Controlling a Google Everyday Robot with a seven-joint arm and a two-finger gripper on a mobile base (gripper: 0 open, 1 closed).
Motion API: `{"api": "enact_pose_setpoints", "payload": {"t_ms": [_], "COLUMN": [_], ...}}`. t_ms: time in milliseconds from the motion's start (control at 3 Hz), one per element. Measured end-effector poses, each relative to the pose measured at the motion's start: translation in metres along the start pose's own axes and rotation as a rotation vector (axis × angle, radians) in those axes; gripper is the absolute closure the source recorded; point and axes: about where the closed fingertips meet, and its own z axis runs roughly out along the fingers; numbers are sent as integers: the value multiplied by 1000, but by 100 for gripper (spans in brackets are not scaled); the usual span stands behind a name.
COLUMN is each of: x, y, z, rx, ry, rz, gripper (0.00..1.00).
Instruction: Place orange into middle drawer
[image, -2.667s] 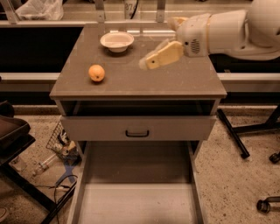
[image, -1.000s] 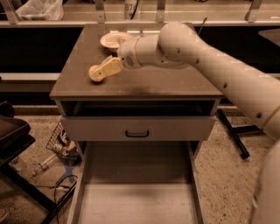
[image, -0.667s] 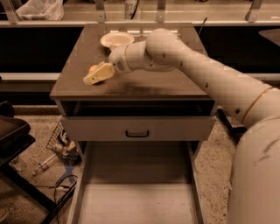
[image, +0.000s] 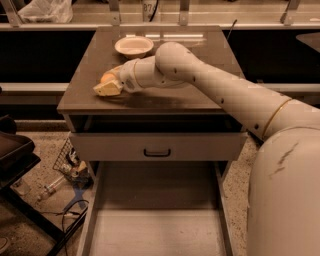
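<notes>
The orange (image: 106, 77) sits on the brown cabinet top (image: 200, 95), near its left front corner. My gripper (image: 108, 88) has reached across from the right and lies low against the orange, covering its front and right side, so only the upper left of the fruit shows. The middle drawer (image: 155, 227) is pulled far out at the bottom of the view, its pale floor bare between thin side walls. It lies well below and in front of the gripper.
A white bowl (image: 133, 46) stands at the back of the cabinet top, behind the gripper. The upper drawer with a grey front and black handle (image: 157, 152) is slightly open. A wire basket and cables (image: 69, 165) lie on the floor at left, by a black stand (image: 15, 150).
My arm has swung from the right side of the cabinet top to the left and come down, so the gripper now lies against the orange. The orange has stayed in place.
</notes>
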Motion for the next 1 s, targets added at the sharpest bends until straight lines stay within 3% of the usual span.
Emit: {"api": "enact_pose_setpoints", "payload": {"t_ms": [667,1000], "x": [-11,-42], "y": [2,4], "z": [4,-41], "rx": [-18,28], "ry": [-33,-126], "rz": [-2,-18], "gripper": [100,100]}}
